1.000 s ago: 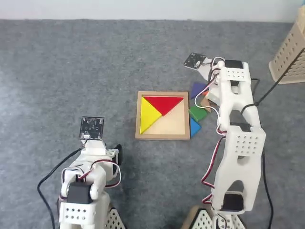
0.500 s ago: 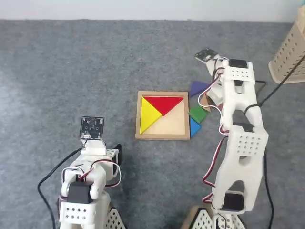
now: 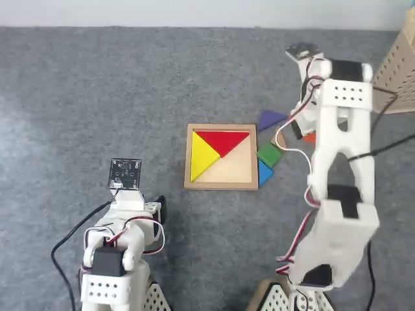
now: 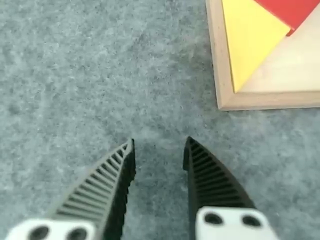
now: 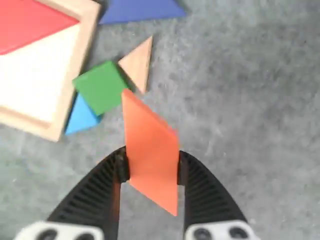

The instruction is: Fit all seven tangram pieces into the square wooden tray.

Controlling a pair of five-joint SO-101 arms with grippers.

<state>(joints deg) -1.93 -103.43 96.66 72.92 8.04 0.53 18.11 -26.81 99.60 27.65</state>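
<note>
High view: fixed off the arms above the table, faced steeply down; the grey carpet is covered widely, with both arm bases at the lower edge and the wooden tray near the centre.
Left wrist view: carried behind the left gripper, faced along its parted fingers; the carpet is seen from very near, one tray corner beyond.
Right wrist view: carried behind the right gripper, faced downward from higher up; the orange piece clamped between its fingers lies nearest the lens.
Shared by all three: the tray.
Shared by high and left wrist: the yellow piece.
Shared by high and right wrist: the green piece, blue piece and purple piece beside the tray.
</note>
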